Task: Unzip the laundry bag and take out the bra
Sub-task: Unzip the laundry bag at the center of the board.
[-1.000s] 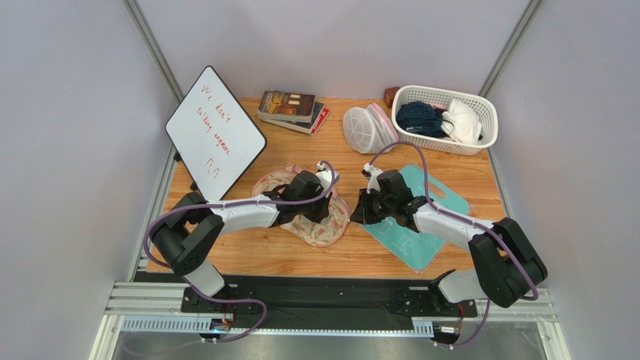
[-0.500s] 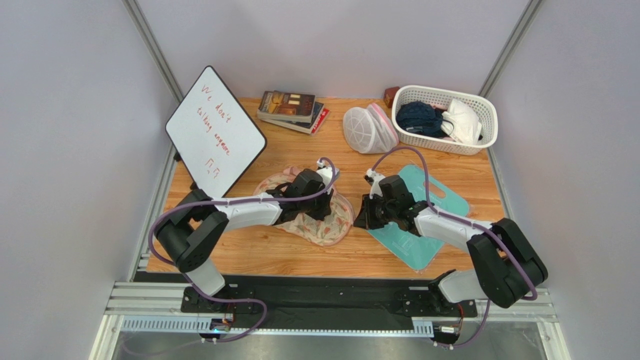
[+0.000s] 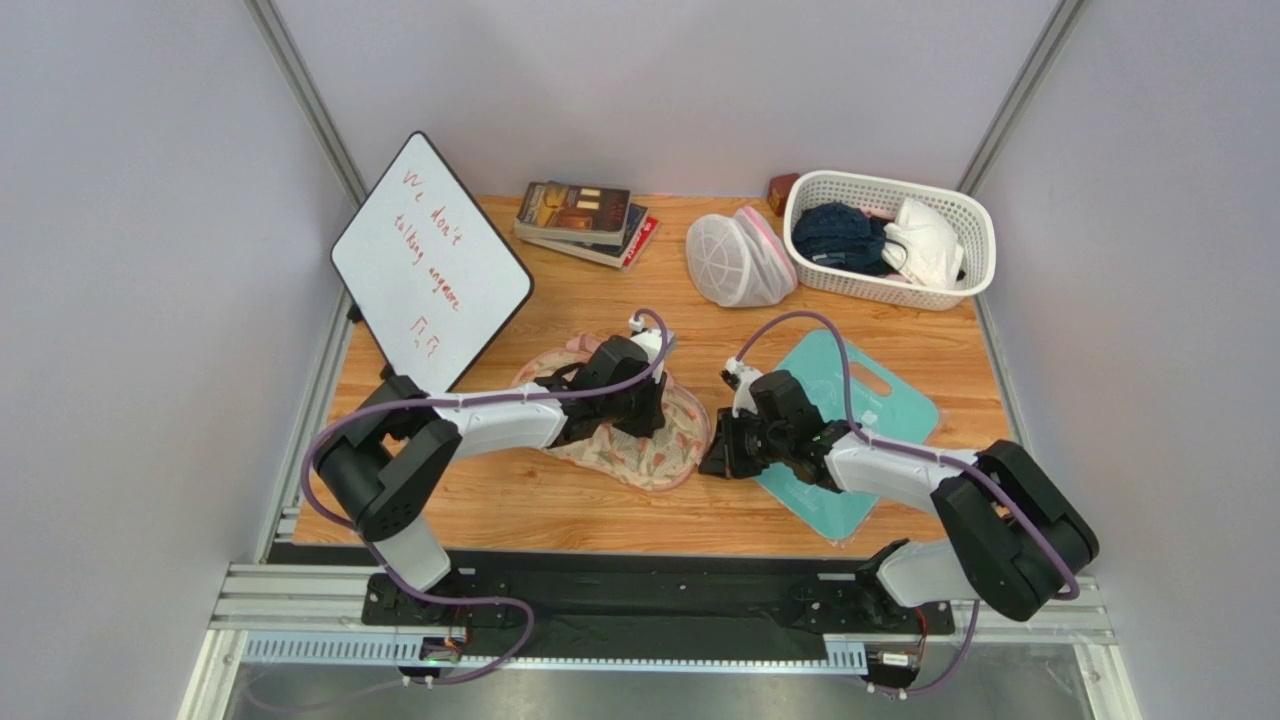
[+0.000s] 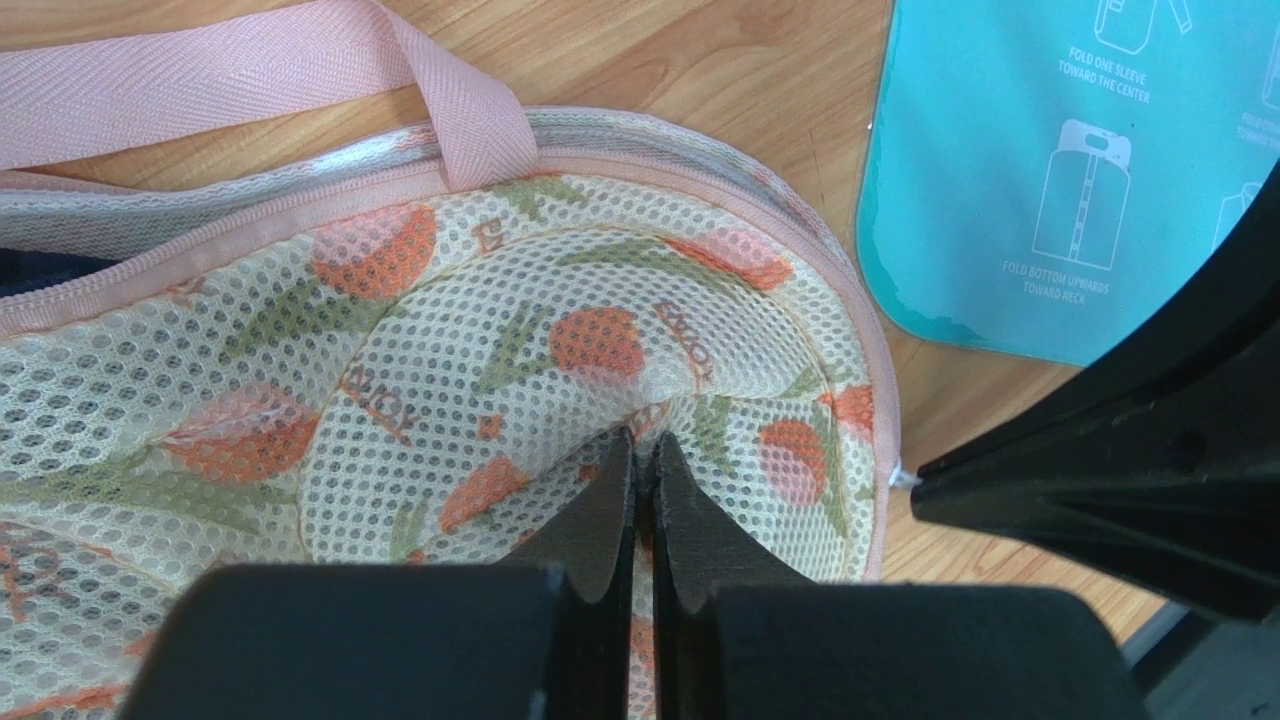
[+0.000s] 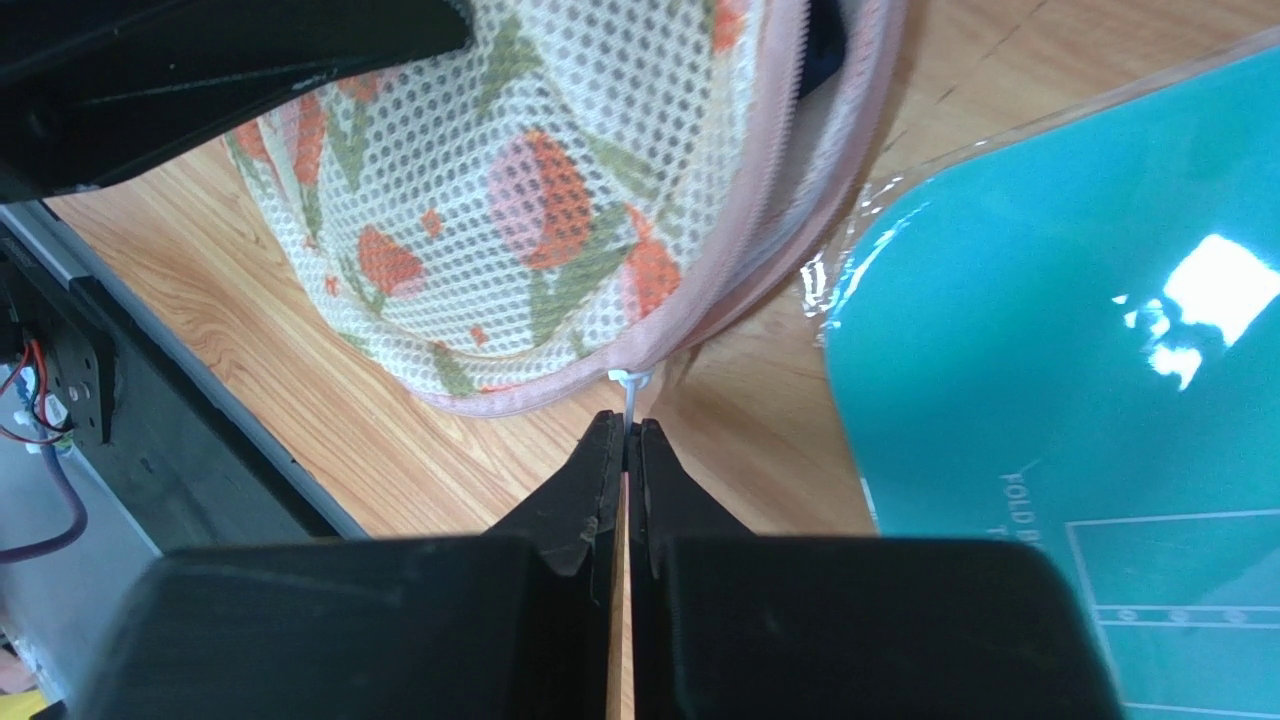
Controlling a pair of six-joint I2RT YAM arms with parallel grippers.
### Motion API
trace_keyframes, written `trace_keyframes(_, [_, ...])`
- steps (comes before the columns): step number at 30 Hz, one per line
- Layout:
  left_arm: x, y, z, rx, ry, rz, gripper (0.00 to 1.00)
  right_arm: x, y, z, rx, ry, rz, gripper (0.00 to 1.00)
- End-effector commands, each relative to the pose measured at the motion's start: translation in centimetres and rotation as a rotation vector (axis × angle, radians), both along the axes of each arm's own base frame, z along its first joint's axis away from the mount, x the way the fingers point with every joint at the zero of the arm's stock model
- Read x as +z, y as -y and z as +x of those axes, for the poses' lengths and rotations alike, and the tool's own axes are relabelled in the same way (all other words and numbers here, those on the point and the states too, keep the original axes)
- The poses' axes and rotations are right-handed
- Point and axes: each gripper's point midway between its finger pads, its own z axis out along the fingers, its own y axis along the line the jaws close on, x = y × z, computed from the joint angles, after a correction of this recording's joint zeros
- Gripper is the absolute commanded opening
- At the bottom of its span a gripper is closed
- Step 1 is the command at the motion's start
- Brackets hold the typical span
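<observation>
My left claw (image 4: 642,450) is closed on the mesh of the laundry bag (image 3: 661,450), which lies on the worktop (image 3: 526,510). My right claw (image 5: 624,435) nips its zip pull (image 5: 631,393). If either thin pinch slips, the bag drags along unopened.

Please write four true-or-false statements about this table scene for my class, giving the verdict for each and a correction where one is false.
1. The left hand pinches the mesh of the floral laundry bag. True.
2. The right hand stands wide open. False: it is shut on the small white zipper pull at the bag's edge.
3. The whiteboard lies flat, face down. False: it stands propped at a tilt, with its writing showing.
4. The white basket holds dark blue and white items. True.
</observation>
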Motion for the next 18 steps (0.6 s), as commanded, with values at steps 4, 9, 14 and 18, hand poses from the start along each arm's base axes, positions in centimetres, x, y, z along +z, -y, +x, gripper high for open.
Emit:
trace_keyframes(4, [-3.3, -2.3, -0.5, 0.093, -0.088, 0.108, 0.0, 1.2, -2.3, -0.9, 0.034, 0.019, 0.064, 0.0])
trace_keyframes(9, [-2.8, -1.9, -0.1, 0.118, -0.09, 0.078, 0.0, 1.4, -3.3, -1.4, 0.052, 0.021, 0.073, 0.0])
trace_keyframes(14, [-2.5, -1.6, 0.3, 0.145, -0.101, 0.058, 0.0, 1.5, -4.3, -2.1, 0.071, 0.019, 0.08, 0.0])
trace_keyframes(18, [-2.1, -1.4, 0.8, 0.171, -0.103, 0.033, 0.0, 1.6, -5.1, -2.7, 0.087, 0.019, 0.078, 0.0])
